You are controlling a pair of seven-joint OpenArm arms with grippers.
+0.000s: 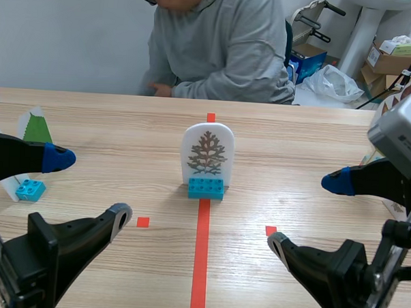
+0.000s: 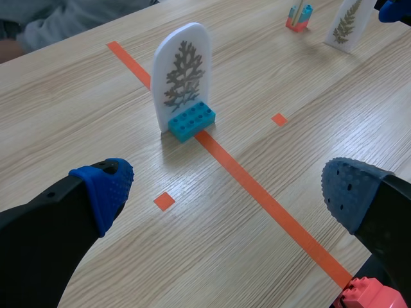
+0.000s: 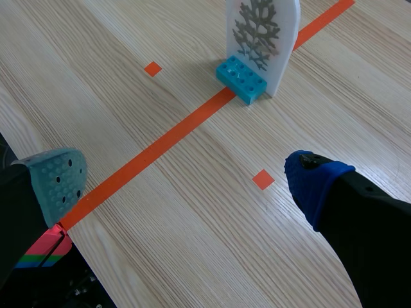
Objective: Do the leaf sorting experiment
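Scene view, grippers: nearest us we saw the left gripper (image 1: 91, 188) and the right gripper (image 1: 307, 213), both spread wide and holding nothing.
Scene view, leaf card: the white leaf card (image 1: 208, 151) stood upright in a teal brick (image 1: 206, 188) on the centre tape line. It was ahead of and between the grippers, well apart from both.
Scene view, table: we noted a pale wood-grain table (image 1: 124, 137). A green leaf card (image 1: 35, 127) and a light blue brick (image 1: 30, 189) sat near the left gripper.
Scene view, room: a person in a grey top (image 1: 224, 46) sat across the table, with cardboard boxes (image 1: 390, 60) and a plastic bag (image 1: 335, 81) behind.
Left wrist view, gripper: the left gripper (image 2: 225, 192) was wide open and empty, its dotted pads far apart.
Left wrist view, leaf card: the leaf card (image 2: 183, 77) stood ahead of the gripper, apart from both fingers. We saw an arched top, a grey-brown branching print and a studded base.
Left wrist view, table: a fern card (image 2: 347, 22) stood farther off, and a red brick (image 2: 369, 296) showed below one finger.
Right wrist view, gripper: the right gripper (image 3: 186, 183) gaped wide, gripping nothing.
Right wrist view, leaf card: the leaf card (image 3: 263, 32) stood well ahead of the gripper, in its teal brick (image 3: 243, 78) on the tape.
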